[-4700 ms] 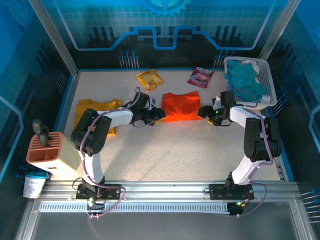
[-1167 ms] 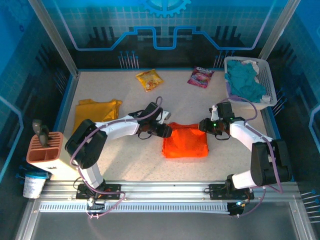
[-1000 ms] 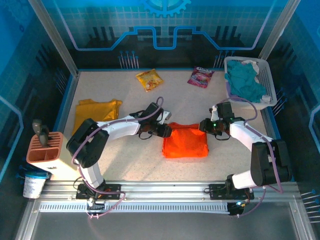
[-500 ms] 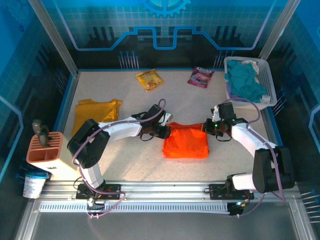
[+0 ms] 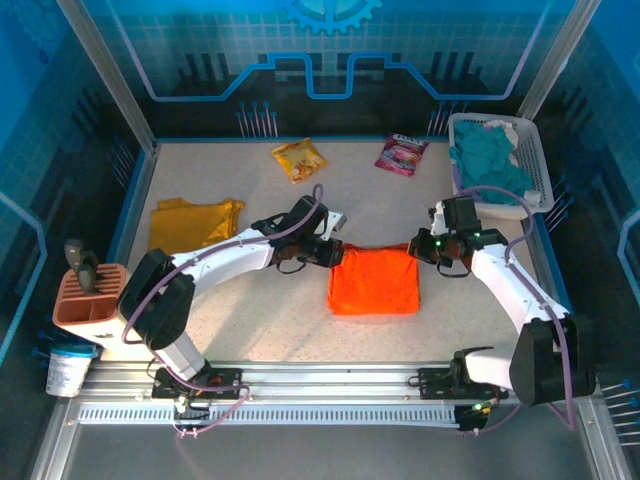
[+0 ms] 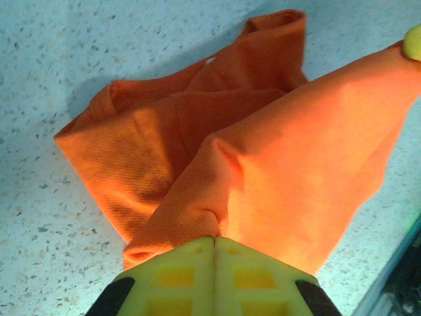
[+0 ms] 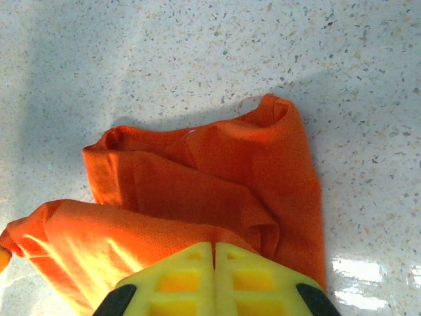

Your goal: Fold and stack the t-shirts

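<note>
Blue-lit panels wall in a pale speckled bench, and both arms are stretched out to its middle. Left gripper is clamped tight on the far left corner of the orange t-shirt. From the left wrist camera, the yellow jaws are pressed flat together and a taut sheet of orange fabric fans out from between them. Right gripper, same story on the far right corner: jaws closed, orange cloth pinched in the seam, the rest of the shirt bunched in folds on the bench beyond.

From above, the shirt sits as a compact folded rectangle at bench centre, its far edge strung between the two grippers and its near edge lying flat.

Over on the left, well apart from the action, the mustard yellow t-shirt lies near the bench's left edge, clear of both grippers. On the far side, a yellow snack packet and a purple snack packet lie apart from each other. In the far right corner, a white basket holds teal cloth.
</note>
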Motion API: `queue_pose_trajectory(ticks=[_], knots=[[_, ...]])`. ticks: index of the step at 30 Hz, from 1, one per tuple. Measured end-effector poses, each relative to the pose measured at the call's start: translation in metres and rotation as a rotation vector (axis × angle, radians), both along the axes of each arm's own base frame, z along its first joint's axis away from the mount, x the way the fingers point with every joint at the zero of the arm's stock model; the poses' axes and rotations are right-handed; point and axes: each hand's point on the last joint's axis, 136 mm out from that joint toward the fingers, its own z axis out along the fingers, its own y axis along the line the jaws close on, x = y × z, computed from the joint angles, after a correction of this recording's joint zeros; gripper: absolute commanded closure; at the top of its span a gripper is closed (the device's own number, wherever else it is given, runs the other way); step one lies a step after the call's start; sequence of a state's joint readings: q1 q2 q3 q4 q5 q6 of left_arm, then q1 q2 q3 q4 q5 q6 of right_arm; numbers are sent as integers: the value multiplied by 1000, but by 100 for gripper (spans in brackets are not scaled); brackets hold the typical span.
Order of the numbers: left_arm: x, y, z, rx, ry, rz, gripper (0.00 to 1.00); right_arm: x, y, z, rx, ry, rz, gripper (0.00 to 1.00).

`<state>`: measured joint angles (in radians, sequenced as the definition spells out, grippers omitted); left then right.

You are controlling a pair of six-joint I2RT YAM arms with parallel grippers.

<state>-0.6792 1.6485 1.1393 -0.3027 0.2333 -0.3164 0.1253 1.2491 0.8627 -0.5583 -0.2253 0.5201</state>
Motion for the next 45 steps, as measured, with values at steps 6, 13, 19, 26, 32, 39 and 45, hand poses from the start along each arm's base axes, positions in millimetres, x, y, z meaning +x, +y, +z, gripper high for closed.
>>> queue_pose_trajectory(ticks=[6,13,19,26,32,39,45], knots=[[-6,-2,28,-54,-10,-8,100,-1,0,26,8,-46,-3,100],[-11,-2,46,-91,-25,-16,100,-10,-2,38,15,-64,-10,100],[-15,-2,66,-137,-52,-28,100,-11,-5,51,29,-104,-29,100],[-19,-1,80,-169,-64,-28,100,-15,-4,61,50,-134,-32,100],[-14,-1,86,-189,-82,-19,100,-15,-4,68,56,-144,-38,100],[-4,2,91,-214,-98,4,100,-8,-4,71,63,-151,-48,100],[12,4,81,-223,-81,38,100,5,-5,60,64,-126,-62,100]])
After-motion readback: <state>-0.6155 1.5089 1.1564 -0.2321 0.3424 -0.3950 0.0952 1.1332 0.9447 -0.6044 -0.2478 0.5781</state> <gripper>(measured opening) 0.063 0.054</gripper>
